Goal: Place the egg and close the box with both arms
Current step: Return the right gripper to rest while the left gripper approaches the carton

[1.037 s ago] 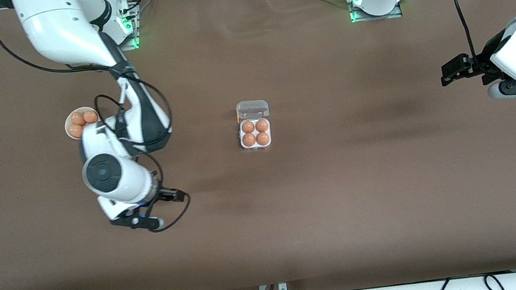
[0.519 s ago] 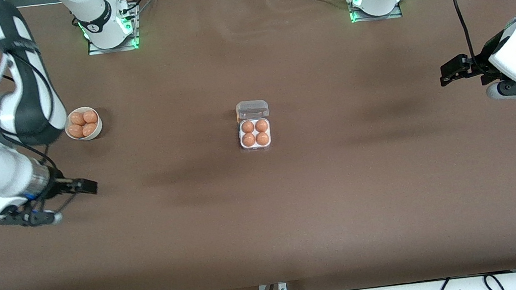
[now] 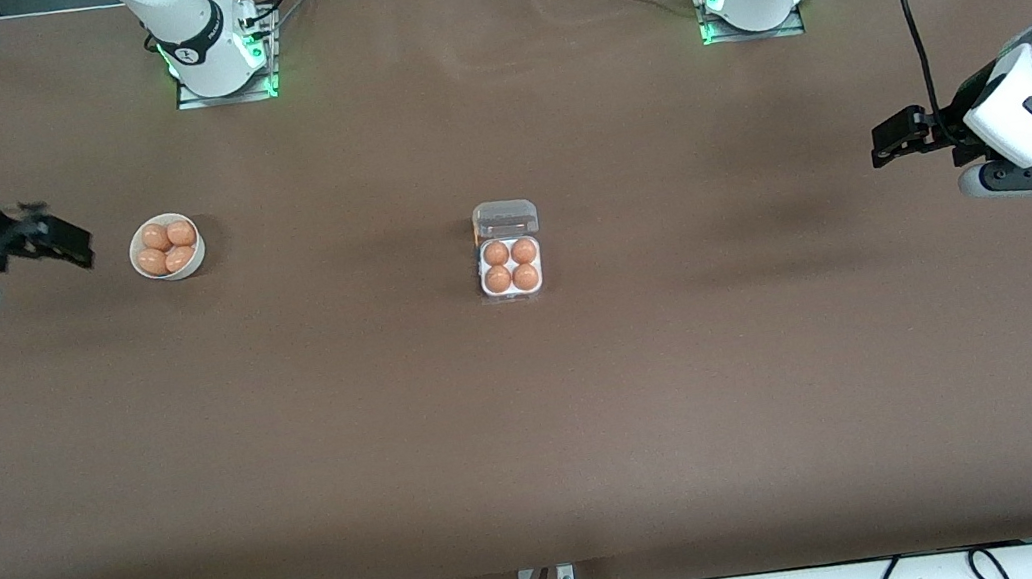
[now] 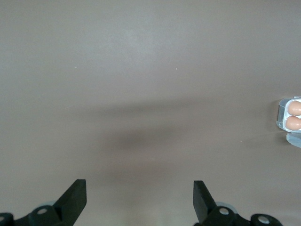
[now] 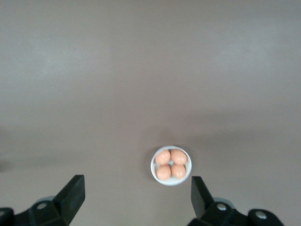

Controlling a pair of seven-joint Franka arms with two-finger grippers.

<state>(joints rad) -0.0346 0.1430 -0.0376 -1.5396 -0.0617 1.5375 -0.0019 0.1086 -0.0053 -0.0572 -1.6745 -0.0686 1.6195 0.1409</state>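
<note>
While all four cells of the box [image 3: 511, 266] hold eggs, its clear lid [image 3: 505, 218] stands open, so closing it is my step in hand.

Taking the box as the clock's centre in the front view, my right gripper [image 3: 55, 243] hangs at nine o'clock over the table [image 3: 538, 448] beside the white bowl [image 3: 166, 246] of four spare eggs, fingers spread and holding nothing. My left gripper [image 3: 889, 144] hangs out at three o'clock, well apart from the box, likewise spread and empty. The lid lies hinged back at twelve o'clock of the tray. To close it well, I judge one gripper should steady the tray's edge while the other hooks the lid's free rim and swings it over toward six, pressing gently so the eggs are not crushed.
</note>
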